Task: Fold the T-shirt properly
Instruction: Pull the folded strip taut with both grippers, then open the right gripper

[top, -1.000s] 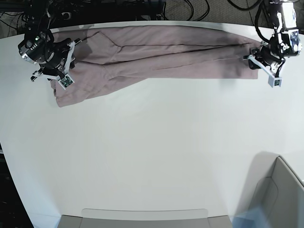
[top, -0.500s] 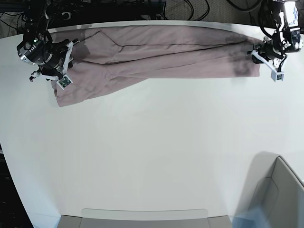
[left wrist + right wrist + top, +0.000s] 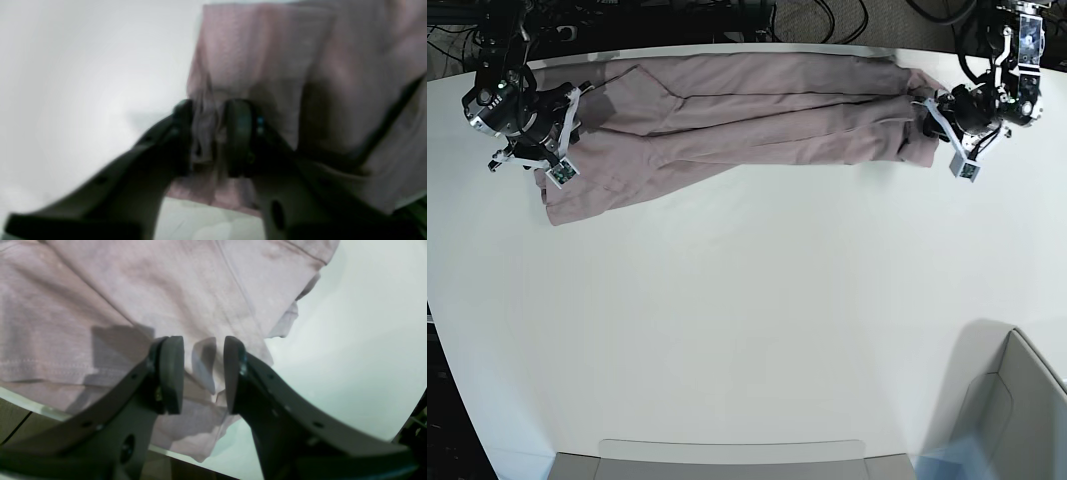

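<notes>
No brand, label or readable writing shows anywhere; small square tags on the gripper housings are too small to make out.

The dusty-pink short-sleeved T-shirt of thin soft fabric [image 3: 737,115] lies as a long, narrow, creased band across the 12 o'clock edge of the white round-cornered table [image 3: 747,320], running from about 10 o'clock to about 2 o'clock, with long fold lines along its length. A stitched hem shows in the right wrist view [image 3: 50,368].

The left gripper [image 3: 208,138] at the 2 o'clock end has its dark pads pinched on a bunched fold of the T-shirt's edge [image 3: 253,60]; the picture is blurred. The right gripper [image 3: 203,373] at the 10 o'clock end has its jaws apart, the gap empty and the cloth lying below.

Against the earlier base pictures, the left gripper [image 3: 949,112] has narrowed onto the cloth and shifted toward 9 o'clock, dragging that end inward so the fabric there now bunches. The right gripper [image 3: 527,115] and its end look unchanged.
</notes>
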